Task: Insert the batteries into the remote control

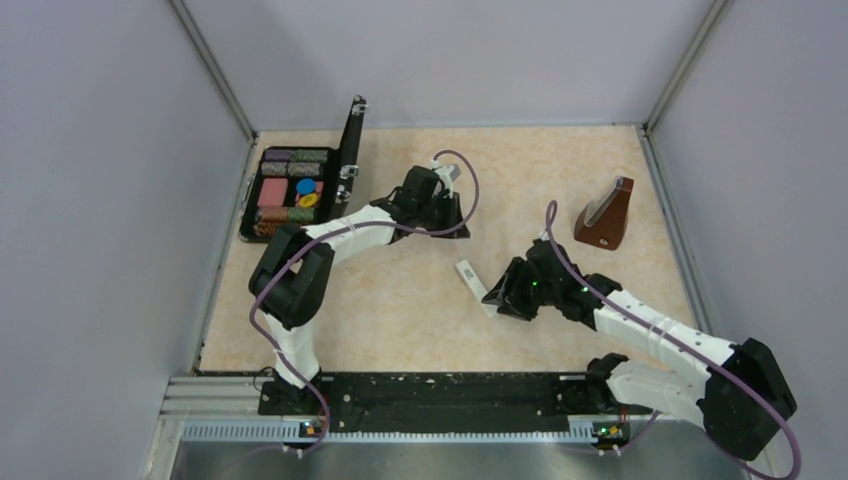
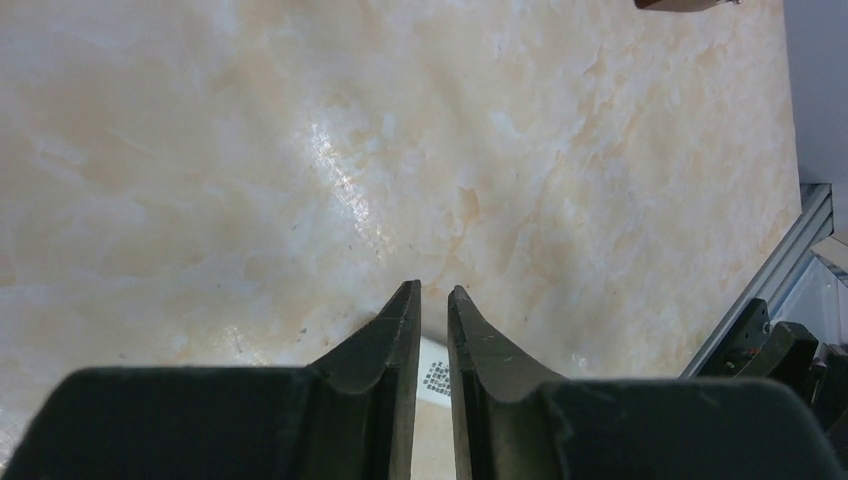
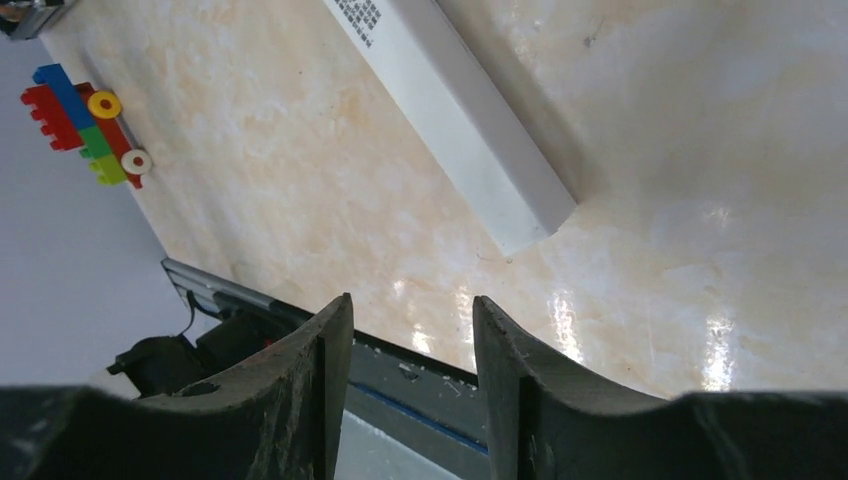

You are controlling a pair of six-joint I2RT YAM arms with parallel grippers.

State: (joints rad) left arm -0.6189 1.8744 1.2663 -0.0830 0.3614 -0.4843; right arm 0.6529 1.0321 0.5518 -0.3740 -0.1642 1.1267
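White and single, the remote (image 1: 467, 272) lies flat on the table (image 1: 400, 320) just ahead of the right jaws, which are partly open and empty; the left jaws are nearly closed on nothing. One open case (image 1: 250, 195) holds chips (image 1: 295, 168); one metronome (image 1: 605, 215) stands apart.

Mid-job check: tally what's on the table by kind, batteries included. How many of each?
Remote: 1
Metronome: 1
Case: 1, open
Toy blocks: 1 stack
Batteries: 0 in view
Total: 4
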